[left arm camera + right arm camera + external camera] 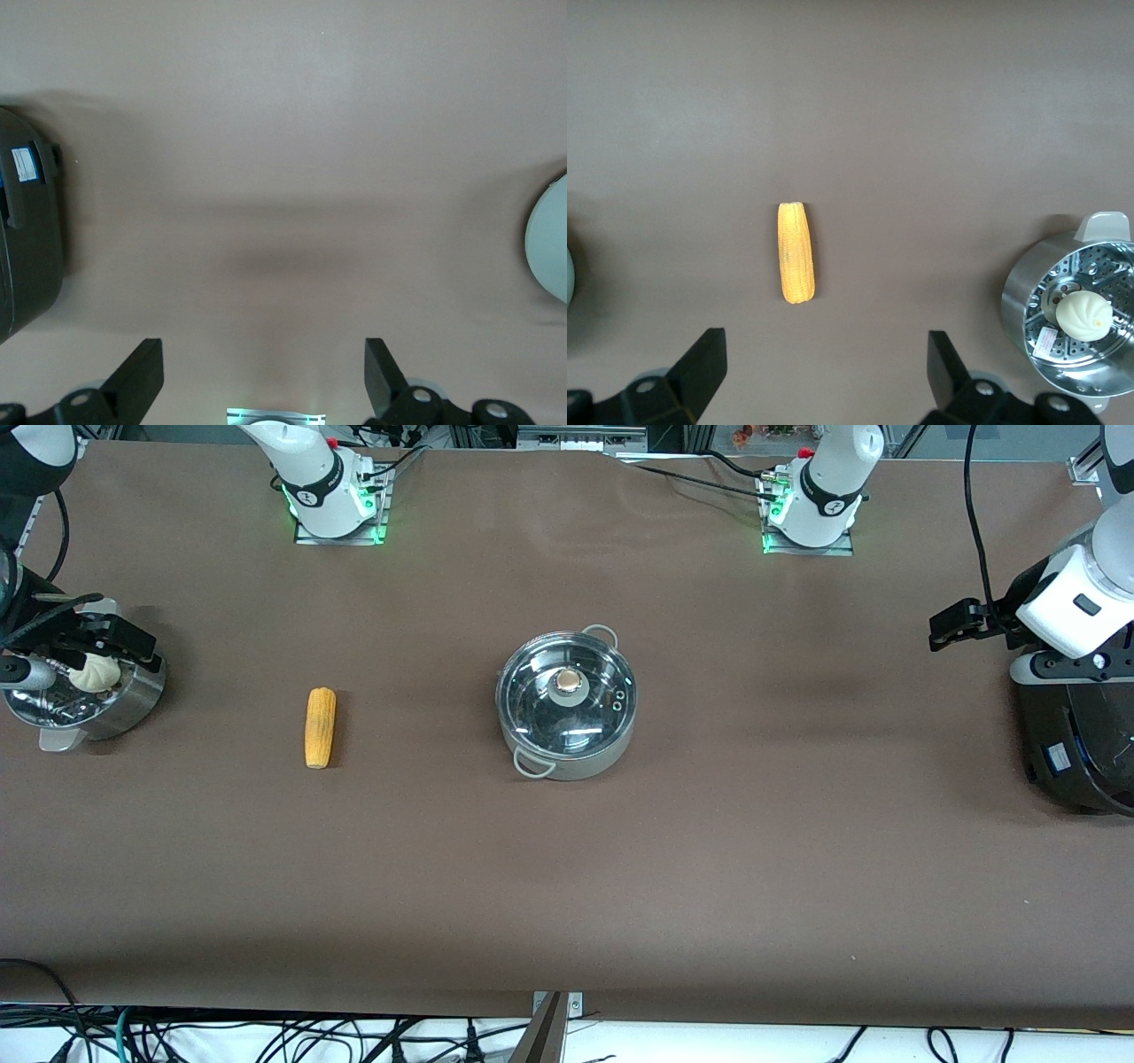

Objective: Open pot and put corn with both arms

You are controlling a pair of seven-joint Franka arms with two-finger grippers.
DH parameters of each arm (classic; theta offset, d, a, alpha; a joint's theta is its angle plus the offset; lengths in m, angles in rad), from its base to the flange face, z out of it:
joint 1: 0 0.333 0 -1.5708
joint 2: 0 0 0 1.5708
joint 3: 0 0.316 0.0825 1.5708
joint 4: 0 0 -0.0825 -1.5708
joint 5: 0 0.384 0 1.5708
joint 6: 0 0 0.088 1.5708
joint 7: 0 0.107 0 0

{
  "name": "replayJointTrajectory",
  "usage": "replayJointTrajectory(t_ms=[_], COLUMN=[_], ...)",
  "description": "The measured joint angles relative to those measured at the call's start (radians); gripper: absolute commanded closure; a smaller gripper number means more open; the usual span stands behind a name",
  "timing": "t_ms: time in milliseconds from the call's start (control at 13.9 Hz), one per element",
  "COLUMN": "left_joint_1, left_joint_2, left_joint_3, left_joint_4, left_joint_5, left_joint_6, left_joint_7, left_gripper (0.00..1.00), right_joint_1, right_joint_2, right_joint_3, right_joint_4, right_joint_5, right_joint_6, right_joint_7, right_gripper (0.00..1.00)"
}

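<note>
**Lid on, corn untouched**

While the glass lid (567,695) sits on the steel pot (567,707) mid-table, take its tan knob (567,681); likely fragile, slippery. One corn cob (320,727), stiff and light, lies toward the right arm's end: grip midway. Left gripper (263,376) over bare table beside the black cooker (1076,744), right gripper (824,372) over bare table between the corn and the steamer (89,695) with one bun (95,673); both spread wide, empty.

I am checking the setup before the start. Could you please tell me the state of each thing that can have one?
pot: upright on the table, shut by its glass lid.
corn: lying flat on the table, untouched.
steamer: uncovered, holding a white bun.
black cooker: partly in view, lid state unclear.
left gripper: open, empty, over bare table.
right gripper: open, empty, over bare table beside the corn.
</note>
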Motion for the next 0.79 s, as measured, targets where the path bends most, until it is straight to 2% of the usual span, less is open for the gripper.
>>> replayJointTrajectory(t_ms=[504, 792], left_joint_1=[0.000, -0.002], left_joint_2=[-0.002, -0.002], left_joint_3=[0.000, -0.005], left_joint_4=[0.000, 0.000], left_joint_5=[-0.005, -0.059], left_joint_6=[0.000, -0.001], left_joint_7=[0.000, -0.001], left_gripper=[0.00, 0.00], right_joint_1=[0.000, 0.000], right_joint_2=[0.000, 0.000], right_joint_3=[-0.001, -0.001], right_joint_4=[0.000, 0.000], right_joint_5=[0.000, 0.000], right_joint_6=[0.007, 0.007], right_joint_7=[0.041, 0.042], right_gripper=[0.00, 0.00])
